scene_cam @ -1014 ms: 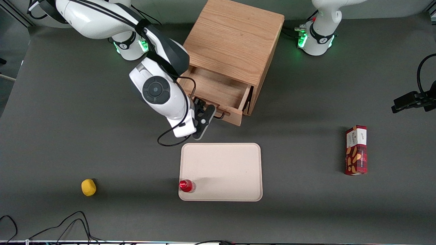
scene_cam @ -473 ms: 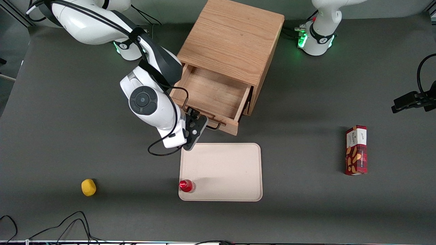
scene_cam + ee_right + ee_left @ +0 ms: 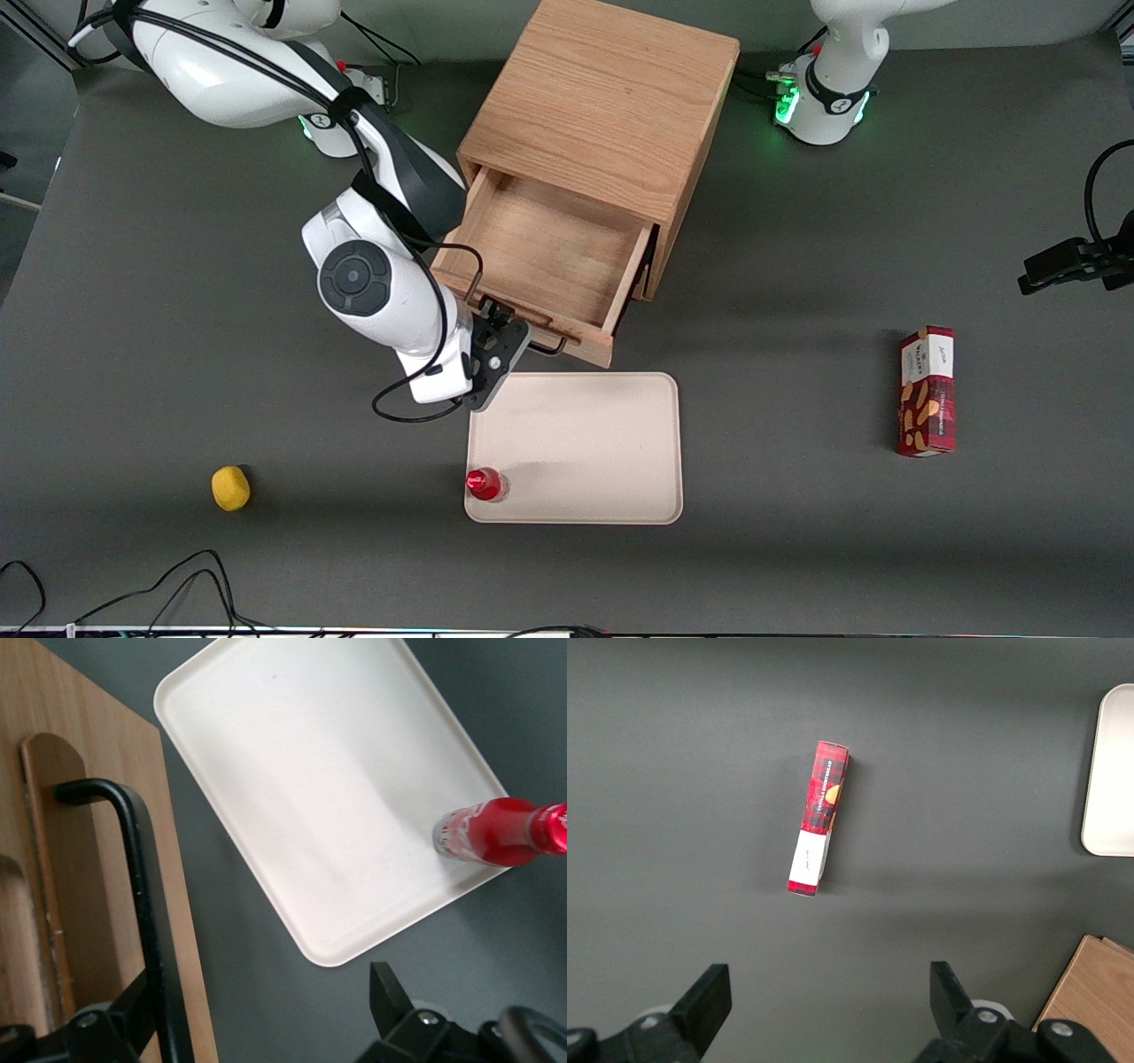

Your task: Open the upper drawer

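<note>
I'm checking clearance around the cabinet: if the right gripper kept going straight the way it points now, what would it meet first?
Most likely the pale tray. The gripper points nearly straight down, the black handle off to the side by one jaw, so the tray sits first in line.

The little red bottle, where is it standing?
The red bottle stands upright on a near corner of the pale tray, nearer the camera than the gripper at the open upper drawer.
</note>
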